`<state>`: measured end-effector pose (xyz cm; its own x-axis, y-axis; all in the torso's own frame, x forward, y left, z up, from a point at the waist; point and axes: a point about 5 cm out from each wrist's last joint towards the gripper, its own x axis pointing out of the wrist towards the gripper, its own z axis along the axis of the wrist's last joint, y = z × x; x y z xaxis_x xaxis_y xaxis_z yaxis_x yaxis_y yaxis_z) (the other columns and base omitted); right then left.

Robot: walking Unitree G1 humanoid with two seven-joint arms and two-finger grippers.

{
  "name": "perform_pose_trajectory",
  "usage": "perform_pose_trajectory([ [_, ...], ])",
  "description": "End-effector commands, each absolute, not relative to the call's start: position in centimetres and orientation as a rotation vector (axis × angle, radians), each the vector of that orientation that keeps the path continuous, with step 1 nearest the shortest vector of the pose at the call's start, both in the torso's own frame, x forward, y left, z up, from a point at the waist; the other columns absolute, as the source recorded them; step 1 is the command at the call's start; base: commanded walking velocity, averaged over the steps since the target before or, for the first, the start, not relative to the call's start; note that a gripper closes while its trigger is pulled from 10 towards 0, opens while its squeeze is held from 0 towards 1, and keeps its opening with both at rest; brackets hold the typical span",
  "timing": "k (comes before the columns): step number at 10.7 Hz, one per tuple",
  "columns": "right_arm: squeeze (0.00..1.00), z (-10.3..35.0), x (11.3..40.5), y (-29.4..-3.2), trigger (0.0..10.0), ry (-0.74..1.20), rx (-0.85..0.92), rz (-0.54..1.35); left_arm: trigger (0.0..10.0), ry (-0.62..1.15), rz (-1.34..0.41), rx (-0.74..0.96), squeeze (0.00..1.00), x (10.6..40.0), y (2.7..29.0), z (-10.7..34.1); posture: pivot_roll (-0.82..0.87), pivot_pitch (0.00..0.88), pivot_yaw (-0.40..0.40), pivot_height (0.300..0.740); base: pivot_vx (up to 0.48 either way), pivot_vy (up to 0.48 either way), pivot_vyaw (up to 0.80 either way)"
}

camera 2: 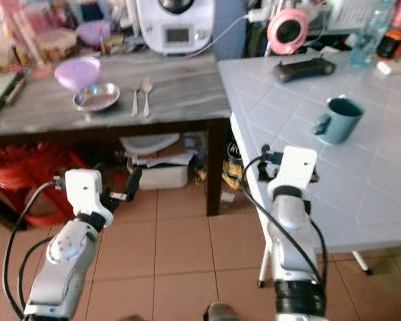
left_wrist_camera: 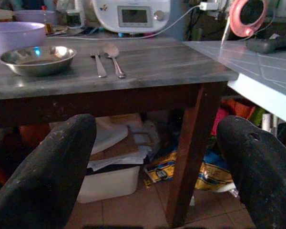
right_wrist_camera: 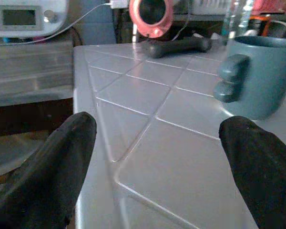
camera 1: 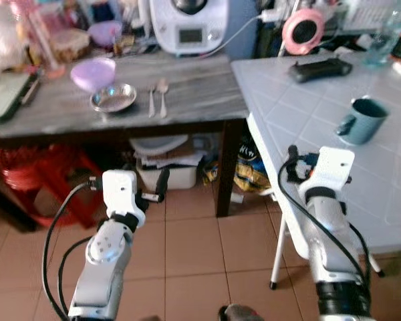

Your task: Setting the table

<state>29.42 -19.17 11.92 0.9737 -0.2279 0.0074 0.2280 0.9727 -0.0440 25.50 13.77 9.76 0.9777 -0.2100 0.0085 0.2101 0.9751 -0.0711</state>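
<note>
I see both the left gripper and right gripper spread wide and empty, the fork and spoon beside the steel bowl, and the teal mug partly cropped in the right wrist view.

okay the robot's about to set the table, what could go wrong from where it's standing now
The left gripper sits open in front of the grey table's edge, higher than its top; reaching in too low could hit that edge. The fork and spoon lie side by side, so grasping one may drag the other. The right gripper points at the white table's corner near the teal mug; a careless reach might knock it.
</note>
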Motion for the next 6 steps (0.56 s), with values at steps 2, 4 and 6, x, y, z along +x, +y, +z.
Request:
perform_pose_trajectory([
  [2,0.00,12.42,29.76,-18.96,10.0,-0.015,-0.042,-0.224,10.0,-0.015,-0.219,-0.072,0.00,25.53,13.69,10.19,0.02,0.041,0.070,0.740,0.000,-0.412,0.00],
  [4,0.00,12.48,29.87,-18.96,10.0,-0.014,-0.042,-0.227,10.0,-0.011,-0.219,-0.074,0.00,25.46,13.70,10.14,0.02,0.043,0.071,0.740,0.000,-0.422,0.00],
  [6,0.00,12.42,29.93,-18.82,10.0,-0.010,-0.045,-0.223,10.0,-0.003,-0.212,-0.066,0.00,25.44,13.75,10.06,0.02,0.049,0.072,0.740,0.000,-0.150,0.00],
])
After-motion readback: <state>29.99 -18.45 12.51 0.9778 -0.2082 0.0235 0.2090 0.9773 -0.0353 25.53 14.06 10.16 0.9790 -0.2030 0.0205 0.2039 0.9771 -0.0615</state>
